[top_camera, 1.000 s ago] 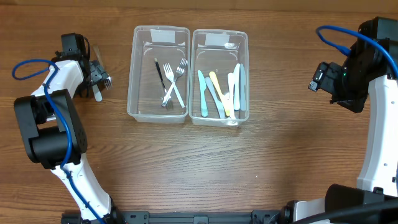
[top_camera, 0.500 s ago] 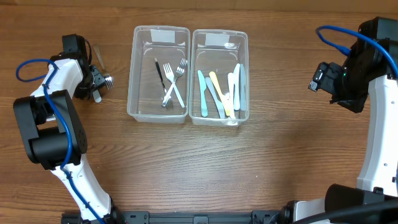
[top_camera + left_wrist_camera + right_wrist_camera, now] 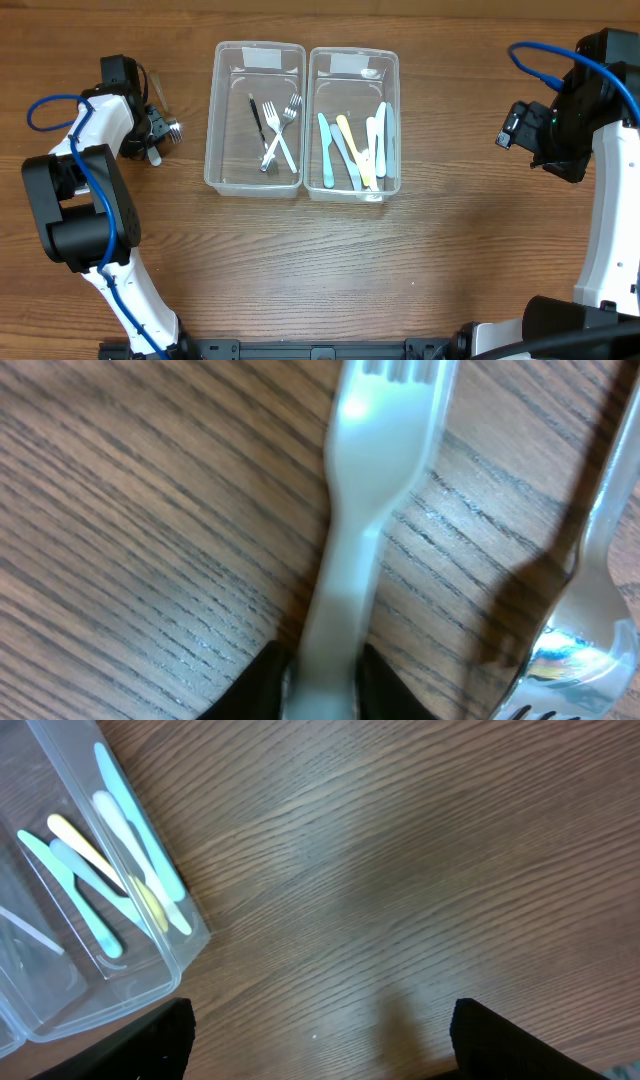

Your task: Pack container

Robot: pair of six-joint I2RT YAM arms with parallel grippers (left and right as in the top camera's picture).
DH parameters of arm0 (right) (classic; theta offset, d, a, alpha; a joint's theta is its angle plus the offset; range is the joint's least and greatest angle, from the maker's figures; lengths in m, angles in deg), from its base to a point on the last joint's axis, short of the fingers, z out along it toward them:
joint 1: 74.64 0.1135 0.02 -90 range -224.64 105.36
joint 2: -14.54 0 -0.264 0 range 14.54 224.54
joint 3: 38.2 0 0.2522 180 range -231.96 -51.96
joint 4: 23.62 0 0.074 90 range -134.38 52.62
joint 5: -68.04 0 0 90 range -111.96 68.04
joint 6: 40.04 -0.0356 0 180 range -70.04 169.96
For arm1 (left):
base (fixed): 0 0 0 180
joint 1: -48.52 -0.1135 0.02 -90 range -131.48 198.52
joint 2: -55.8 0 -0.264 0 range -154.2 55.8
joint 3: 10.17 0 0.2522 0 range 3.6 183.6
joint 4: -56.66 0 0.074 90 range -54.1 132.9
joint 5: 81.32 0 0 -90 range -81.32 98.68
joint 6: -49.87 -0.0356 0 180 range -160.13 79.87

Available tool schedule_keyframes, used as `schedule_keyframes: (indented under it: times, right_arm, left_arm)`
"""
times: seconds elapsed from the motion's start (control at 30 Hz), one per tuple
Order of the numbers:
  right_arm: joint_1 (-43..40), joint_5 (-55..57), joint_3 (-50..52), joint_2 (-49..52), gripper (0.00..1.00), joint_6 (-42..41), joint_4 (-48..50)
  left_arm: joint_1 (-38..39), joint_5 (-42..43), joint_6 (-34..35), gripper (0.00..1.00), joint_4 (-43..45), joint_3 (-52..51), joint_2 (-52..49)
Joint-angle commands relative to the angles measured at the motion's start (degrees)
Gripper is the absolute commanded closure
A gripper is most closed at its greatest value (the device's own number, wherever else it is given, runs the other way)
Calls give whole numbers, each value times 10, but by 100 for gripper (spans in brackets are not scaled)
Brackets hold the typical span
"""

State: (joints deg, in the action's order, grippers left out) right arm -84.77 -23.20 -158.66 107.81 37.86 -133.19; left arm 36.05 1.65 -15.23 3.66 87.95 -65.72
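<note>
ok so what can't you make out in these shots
Left wrist view: tines of the white plastic fork cut by the top edge; shiny metal fork mostly past the right edge.
Overhead: left gripper too small to read its grip.
Right wrist view: clear plastic container cut by the left edge.

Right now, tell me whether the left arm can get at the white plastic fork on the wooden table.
Likely yes: the left gripper sits at the white plastic fork, its fingers pressed against both sides of the handle. The shiny metal fork lies aside.
</note>
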Motion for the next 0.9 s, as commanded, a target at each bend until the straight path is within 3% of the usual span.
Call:
schedule_keyframes:
  times: [0.0, 0.33, 0.67, 0.87]
  right_arm:
    - [0, 0, -1, -6, 16, 1, 1]
    - [0, 0, -1, -6, 16, 1, 1]
    - [0, 0, -1, -6, 16, 1, 1]
    - [0, 0, -1, -6, 16, 1, 2]
  left_arm:
    - [-3, -4, -7, 84, -3, -9, -9]
    - [-3, -4, -26, 96, 6, -9, -9]
    - [-2, -8, -43, 96, 1, -8, -2]
    - [-2, -6, -44, 96, -56, 29, 10]
